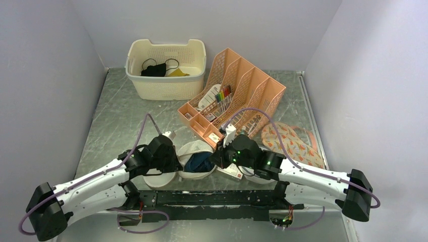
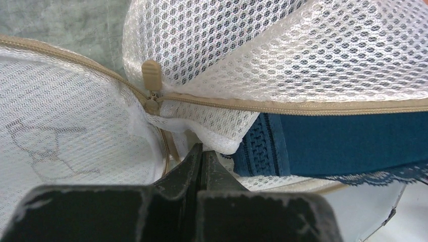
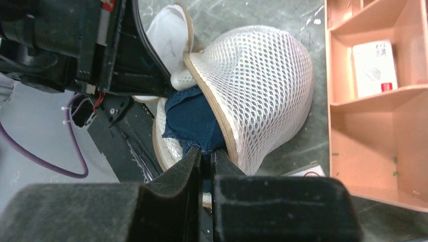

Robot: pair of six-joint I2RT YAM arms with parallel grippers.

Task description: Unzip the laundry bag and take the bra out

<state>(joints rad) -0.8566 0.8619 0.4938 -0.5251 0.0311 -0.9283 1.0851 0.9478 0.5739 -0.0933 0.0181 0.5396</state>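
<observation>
The laundry bag (image 1: 194, 147), white mesh with tan zipper trim, lies unzipped between my two grippers. Its domed side (image 3: 262, 85) is lifted, and the tan zipper pull (image 2: 151, 75) sits at the end of the opening. The bra (image 1: 199, 162), dark blue with lace edging (image 2: 343, 141), shows in the gap. My left gripper (image 2: 202, 150) is shut, its tips pinching a fold of the bag's white mesh edge. My right gripper (image 3: 204, 151) is shut on a corner of the bra (image 3: 194, 118), right beside the bag's tan rim. The bra's straps are hidden.
A cream basket (image 1: 166, 70) at the back holds a black cloth (image 1: 154, 69) and something yellow. A peach desk organizer (image 1: 237, 96) stands just behind the bag. A patterned cloth (image 1: 292, 143) lies at the right. A small white box (image 1: 232, 171) sits under my right wrist.
</observation>
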